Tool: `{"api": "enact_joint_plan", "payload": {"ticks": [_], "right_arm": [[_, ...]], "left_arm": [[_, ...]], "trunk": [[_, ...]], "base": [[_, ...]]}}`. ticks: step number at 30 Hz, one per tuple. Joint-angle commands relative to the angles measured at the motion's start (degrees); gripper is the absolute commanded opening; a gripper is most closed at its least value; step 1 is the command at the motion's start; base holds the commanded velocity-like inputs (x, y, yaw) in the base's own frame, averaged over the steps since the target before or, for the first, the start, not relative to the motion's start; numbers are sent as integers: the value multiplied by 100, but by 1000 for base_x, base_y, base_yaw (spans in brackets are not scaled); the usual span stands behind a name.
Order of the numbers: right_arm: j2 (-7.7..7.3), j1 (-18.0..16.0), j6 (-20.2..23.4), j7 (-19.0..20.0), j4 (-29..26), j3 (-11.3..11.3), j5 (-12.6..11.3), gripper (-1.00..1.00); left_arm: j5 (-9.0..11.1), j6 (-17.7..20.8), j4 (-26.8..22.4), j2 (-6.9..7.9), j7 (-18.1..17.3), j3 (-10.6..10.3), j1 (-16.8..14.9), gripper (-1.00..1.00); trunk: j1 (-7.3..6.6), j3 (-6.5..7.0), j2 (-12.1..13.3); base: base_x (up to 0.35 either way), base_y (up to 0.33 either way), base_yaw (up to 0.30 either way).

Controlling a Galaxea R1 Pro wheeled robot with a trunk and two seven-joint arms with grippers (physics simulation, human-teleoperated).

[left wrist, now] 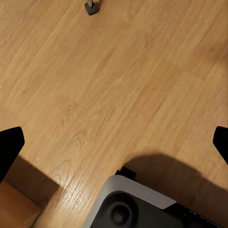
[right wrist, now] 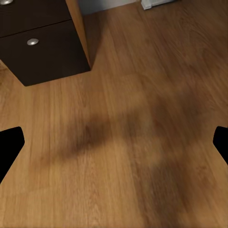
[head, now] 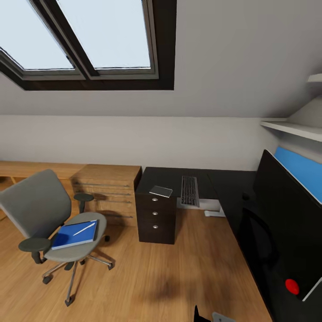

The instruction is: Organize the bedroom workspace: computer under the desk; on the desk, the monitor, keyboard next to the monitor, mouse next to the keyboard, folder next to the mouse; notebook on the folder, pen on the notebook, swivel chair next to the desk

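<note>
The grey swivel chair (head: 38, 205) stands on the floor left of the desk, apart from it. On its seat lies the blue folder (head: 71, 235) with the white pen (head: 84, 229) on top. The black L-shaped desk (head: 223, 188) carries the notebook (head: 161, 191), the keyboard (head: 189, 190), the small mouse (head: 245, 196) and, at the right, the large monitor (head: 286, 223). The computer is out of view. My left gripper (left wrist: 114, 145) hangs open over bare floor. My right gripper (right wrist: 114, 142) is open above the floor near the dark drawer unit (right wrist: 38, 42).
A low light-wood cabinet (head: 107, 190) stands against the wall between chair and desk. The desk's white pedestal foot (head: 214, 211) rests under the keyboard end. Wall shelves (head: 295, 129) and a blue panel (head: 299, 172) are behind the monitor. A chair castor (left wrist: 91, 7) and my base (left wrist: 137, 204) are near the left gripper.
</note>
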Motion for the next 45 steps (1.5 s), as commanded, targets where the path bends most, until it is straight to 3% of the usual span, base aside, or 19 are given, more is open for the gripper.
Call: {"api": "enact_joint_plan", "payload": {"ticks": [1, 21, 37, 45], "right_arm": [[1, -3, -7, -57, -2, 47, 2, 100], [1, -3, -24, -57, 0, 44, 2, 100], [8, -3, -33, -49, 2, 53, 27, 100], [15, -3, -26, -56, 6, 54, 331, 100]], "left_arm": [[45, 5, -13, 9, 45, -28, 0, 100], [45, 3, -14, 9, 44, -28, 0, 100], [45, -7, -13, 9, 44, -28, 0, 100], [39, -14, -13, 9, 44, -28, 0, 100]], "trunk": [[-20, 9, 32], [-458, 367, 833], [-458, 367, 833], [-458, 367, 833]], "base": [[0, 0, 0], [-304, 0, -3], [-151, 0, -160], [-6, 0, -19]]}}
